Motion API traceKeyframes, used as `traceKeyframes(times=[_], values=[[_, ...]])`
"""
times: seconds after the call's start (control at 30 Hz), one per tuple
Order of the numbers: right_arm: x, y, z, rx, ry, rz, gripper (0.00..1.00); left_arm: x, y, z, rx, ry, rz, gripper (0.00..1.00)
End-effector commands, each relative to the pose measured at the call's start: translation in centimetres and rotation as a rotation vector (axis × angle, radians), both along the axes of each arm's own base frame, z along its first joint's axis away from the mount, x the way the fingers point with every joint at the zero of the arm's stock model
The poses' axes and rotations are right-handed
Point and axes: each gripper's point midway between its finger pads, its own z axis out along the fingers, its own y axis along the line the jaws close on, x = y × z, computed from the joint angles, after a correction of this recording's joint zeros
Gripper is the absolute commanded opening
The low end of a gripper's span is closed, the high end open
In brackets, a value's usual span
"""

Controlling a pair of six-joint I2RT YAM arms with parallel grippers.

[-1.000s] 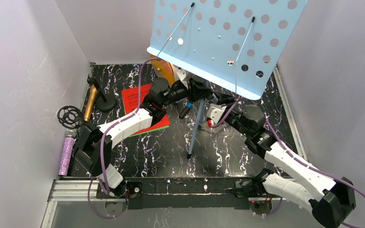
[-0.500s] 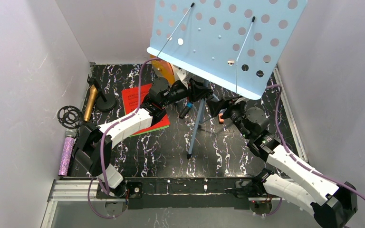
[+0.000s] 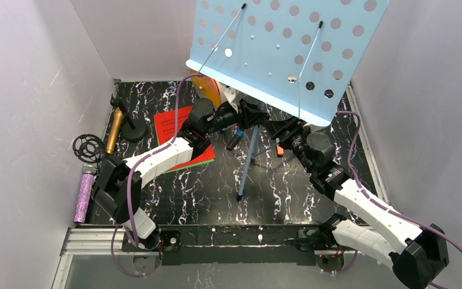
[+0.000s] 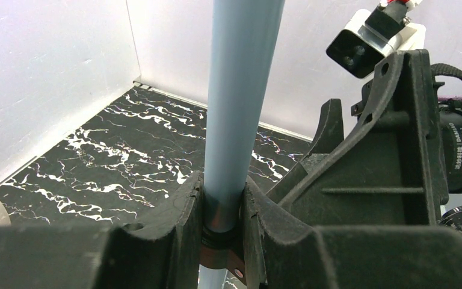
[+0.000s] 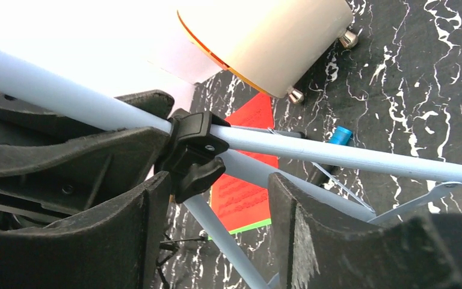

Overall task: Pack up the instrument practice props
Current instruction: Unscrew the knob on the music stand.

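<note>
Sheet-music tripod (image 3: 289,54), pale blue with a perforated desk, stands upright in the middle of the black marbled surface (image 3: 289,192), its desk tilted high above both my arms. My left jaws are clamped on its pole (image 4: 240,90), one finger (image 4: 168,241) pressed to each side of the tube just above a dark collar. My right jaws stand open at the hub from the other side. The black clamp knob (image 5: 195,153) sits between them, close to one side with a clear gap to the other, and I cannot tell whether the near side touches it. Beyond the legs lie the red music sheets (image 3: 171,123), a green sheet (image 3: 187,165) edging out beneath them, both partly under my left arm. At the back, behind the tripod, is the round cream-and-orange cabinet (image 3: 212,90). Near the left wall lies the gold microphone (image 3: 114,132), just beside a round black stand base (image 3: 133,131). Closer to me is the purple microphone (image 3: 85,195), its silver head next to a black spoked ring (image 3: 87,146).
</note>
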Motion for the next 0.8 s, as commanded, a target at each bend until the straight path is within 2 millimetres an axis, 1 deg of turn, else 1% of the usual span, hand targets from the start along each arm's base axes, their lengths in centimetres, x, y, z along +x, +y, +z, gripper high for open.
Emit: traceKeyframes(times=[0.0,0.13,0.47,0.53,0.63,0.7,0.77], values=[[0.4,-0.2,4.1,0.149,-0.069,-0.015,0.66,-0.9,0.6,-9.4,0.199,0.276,0.0,0.0],[0.7,-0.1,3.9,0.164,-0.048,-0.018,0.62,-0.9,0.6,-9.5,0.201,0.278,0.0,0.0],[0.6,1.0,3.2,0.195,0.006,0.038,0.51,-0.9,0.6,-9.6,0.202,0.28,0.0,0.0],[0.5,1.3,3.1,0.183,0.002,0.059,0.44,-0.9,0.6,-9.7,0.203,0.281,-0.002,0.0],[0.5,1.5,3.3,0.131,-0.028,0.078,0.32,-0.9,0.6,-9.6,0.202,0.28,-0.002,0.0],[0.5,1.4,3.4,0.083,-0.059,0.08,0.25,-0.9,0.6,-9.6,0.202,0.279,0.0,0.0],[0.4,1.7,3.5,0.005,-0.113,0.112,0.17,-0.9,0.6,-9.5,0.201,0.279,-0.001,0.0]])
